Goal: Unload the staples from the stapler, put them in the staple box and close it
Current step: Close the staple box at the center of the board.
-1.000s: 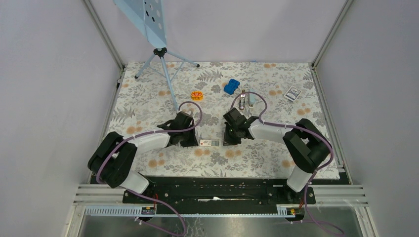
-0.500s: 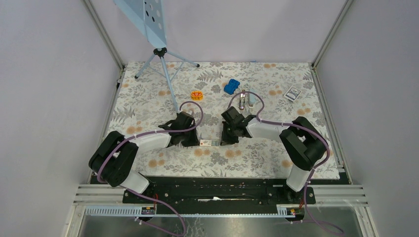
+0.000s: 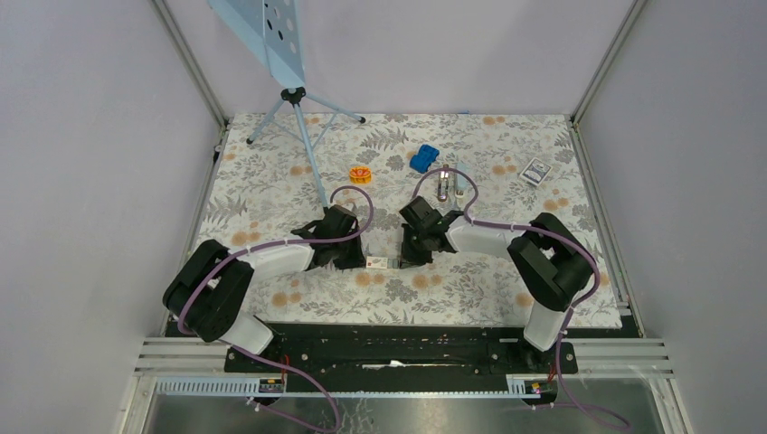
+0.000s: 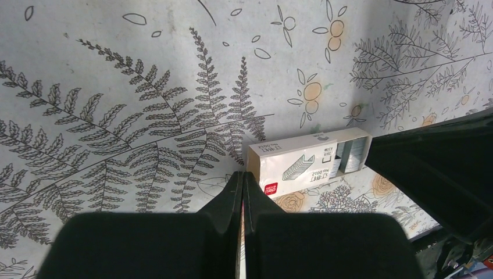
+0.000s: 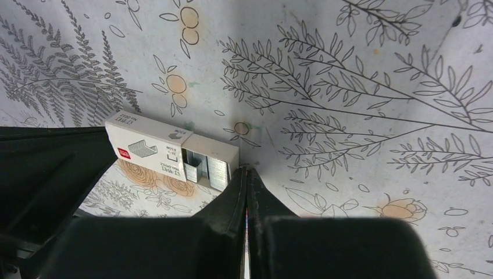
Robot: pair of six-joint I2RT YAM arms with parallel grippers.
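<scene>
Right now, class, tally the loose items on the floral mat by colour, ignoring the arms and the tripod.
orange piece: 1
blue piece: 1
white box: 1
grey stapler: 1
pale piece beside it: 1
dark-and-white card: 1
Total: 6

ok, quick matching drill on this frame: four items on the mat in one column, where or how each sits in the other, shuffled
1. small white cardboard box with an orange mark
2. blue plastic block
3. orange round object
4. dark rectangular packet

A. farthest right on the floral mat
B. sleeve slid partly open
C. closest to the tripod
D. back centre

Pairs: 1-B, 2-D, 3-C, 4-A
</scene>
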